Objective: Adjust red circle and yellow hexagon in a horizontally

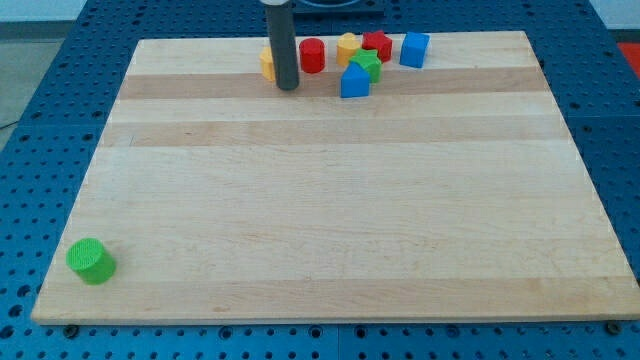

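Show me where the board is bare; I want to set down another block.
Everything between the green cylinder at the view's bottom left and the top row is free. Crowded along the top: my tip hides part of a yellow block, beside the red cylinder and blue block.

A pale wooden board [330, 210] of glued planks lies on a blue perforated table [40, 110]. Near its top edge cluster a red cylinder [313, 55], a yellow hexagon block [267, 64], another yellow block [347, 45], a red block [378, 43], a green block [368, 66] and two blue blocks [355, 82] [415, 49]. A green cylinder [91, 261] sits alone at the bottom-left corner.
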